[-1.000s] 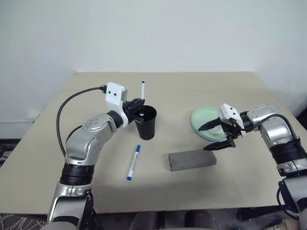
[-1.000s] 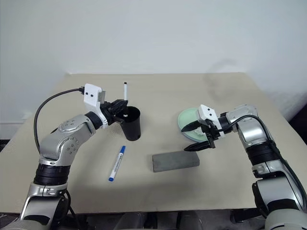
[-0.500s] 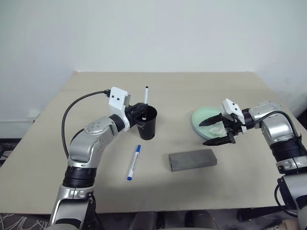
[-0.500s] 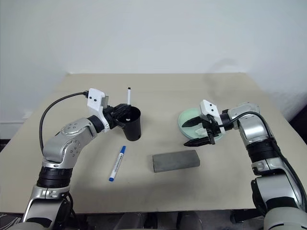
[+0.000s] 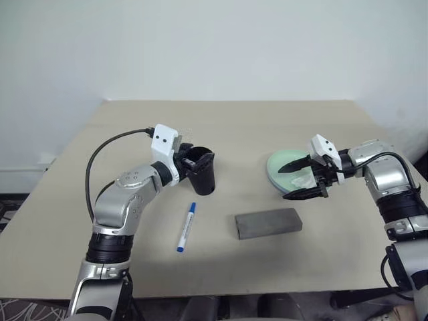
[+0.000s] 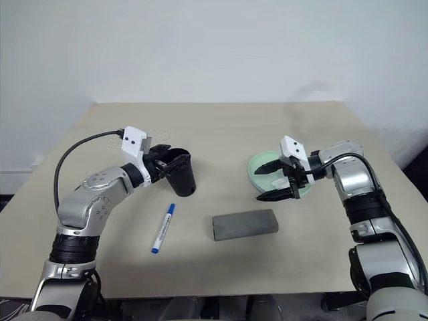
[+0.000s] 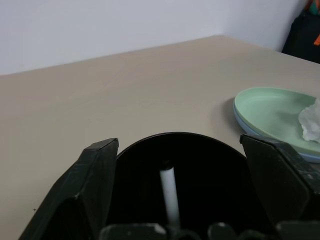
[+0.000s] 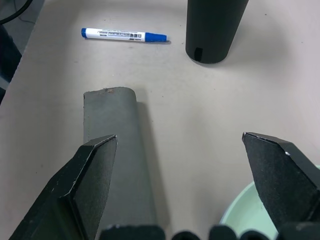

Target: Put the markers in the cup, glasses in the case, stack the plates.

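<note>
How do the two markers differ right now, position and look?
The blue-capped marker lies flat on the table in front of the cup; the black-ended marker stands inside the cup. The blue-capped one shows whole, while the other shows as a white shaft inside the cup. Both have white barrels.

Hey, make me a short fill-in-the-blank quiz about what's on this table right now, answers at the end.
1. The blue-capped marker lies on the table, while the other marker is inside the ____.
2. The mint green plate rests on top of the ____ plate.
3. A crumpled white ____ lies on the green plate.
4. The lid of the grey case is ____.

Answers: cup; light blue; tissue; closed
</note>
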Robot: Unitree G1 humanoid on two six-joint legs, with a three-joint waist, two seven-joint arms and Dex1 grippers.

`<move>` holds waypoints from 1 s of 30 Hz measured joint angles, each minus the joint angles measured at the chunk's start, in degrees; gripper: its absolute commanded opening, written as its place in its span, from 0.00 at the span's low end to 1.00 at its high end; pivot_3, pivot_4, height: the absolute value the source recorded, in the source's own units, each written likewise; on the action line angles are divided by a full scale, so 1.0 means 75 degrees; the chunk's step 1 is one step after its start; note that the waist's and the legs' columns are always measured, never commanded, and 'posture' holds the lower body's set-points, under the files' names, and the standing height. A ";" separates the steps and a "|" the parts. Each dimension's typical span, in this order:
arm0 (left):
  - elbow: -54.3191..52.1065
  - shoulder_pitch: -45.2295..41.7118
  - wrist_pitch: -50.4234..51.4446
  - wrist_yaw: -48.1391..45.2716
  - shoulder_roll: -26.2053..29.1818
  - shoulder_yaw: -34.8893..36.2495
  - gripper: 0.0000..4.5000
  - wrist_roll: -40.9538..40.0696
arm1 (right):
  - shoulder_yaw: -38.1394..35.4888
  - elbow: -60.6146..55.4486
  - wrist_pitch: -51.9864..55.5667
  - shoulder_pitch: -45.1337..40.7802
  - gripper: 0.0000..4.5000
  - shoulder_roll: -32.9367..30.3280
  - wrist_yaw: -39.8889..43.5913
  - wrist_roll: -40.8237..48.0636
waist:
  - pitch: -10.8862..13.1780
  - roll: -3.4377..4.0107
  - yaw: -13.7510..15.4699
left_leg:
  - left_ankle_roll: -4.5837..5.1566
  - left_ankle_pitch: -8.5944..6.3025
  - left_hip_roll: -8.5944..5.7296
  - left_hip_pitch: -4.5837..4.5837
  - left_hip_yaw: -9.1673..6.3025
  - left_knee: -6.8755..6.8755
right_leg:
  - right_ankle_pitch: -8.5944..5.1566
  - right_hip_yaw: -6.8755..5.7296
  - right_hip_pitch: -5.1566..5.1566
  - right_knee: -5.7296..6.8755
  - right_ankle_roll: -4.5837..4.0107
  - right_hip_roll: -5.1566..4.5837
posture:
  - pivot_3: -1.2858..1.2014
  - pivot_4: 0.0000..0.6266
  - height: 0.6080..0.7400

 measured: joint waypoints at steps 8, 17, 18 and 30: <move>-0.1227 -0.0713 0.1942 -0.0145 0.0805 0.1296 0.88 -0.1564 | 0.0000 0.0071 -0.0067 -0.0002 0.97 0.0092 0.0001 -0.0017 | 0.0007 -0.0007 -0.0008 | -0.0001 0.0001 0.0000 0.0000 0.0001 -0.0001 | -0.0020 -0.0014 0.0002 -0.0002 0.0034 0.0003 | 0.52 0.00 0.70; -0.1634 -0.0477 0.4780 0.0078 0.1724 0.1728 0.88 -0.2702 | 0.0000 0.0077 -0.0106 -0.0002 0.97 0.0107 0.0004 -0.0045 | 0.0009 -0.0007 -0.0040 | -0.0006 0.0003 0.0001 0.0002 0.0000 -0.0001 | -0.0022 -0.0037 0.0005 0.0004 0.0035 0.0015 | 0.52 0.00 0.70; -0.1711 -0.0404 0.5138 0.0123 0.1723 0.1728 0.88 -0.2807 | 0.0000 0.0076 -0.0109 -0.0002 0.97 0.0107 0.0005 -0.0052 | 0.0010 -0.0008 -0.0040 | -0.0006 0.0003 0.0001 0.0002 0.0001 -0.0001 | -0.0022 -0.0037 0.0005 0.0004 0.0035 0.0015 | 0.52 0.00 0.70; -0.1741 0.0281 0.6698 0.1714 0.0948 0.0695 0.88 -0.2910 | 0.0002 0.0074 -0.0112 -0.0002 0.97 0.0119 0.0075 -0.0075 | 0.0013 -0.0012 -0.0036 | -0.0035 0.0020 0.0001 0.0011 0.0005 -0.0023 | -0.0021 -0.0024 -0.0003 0.0009 0.0031 0.0012 | 0.52 0.00 0.70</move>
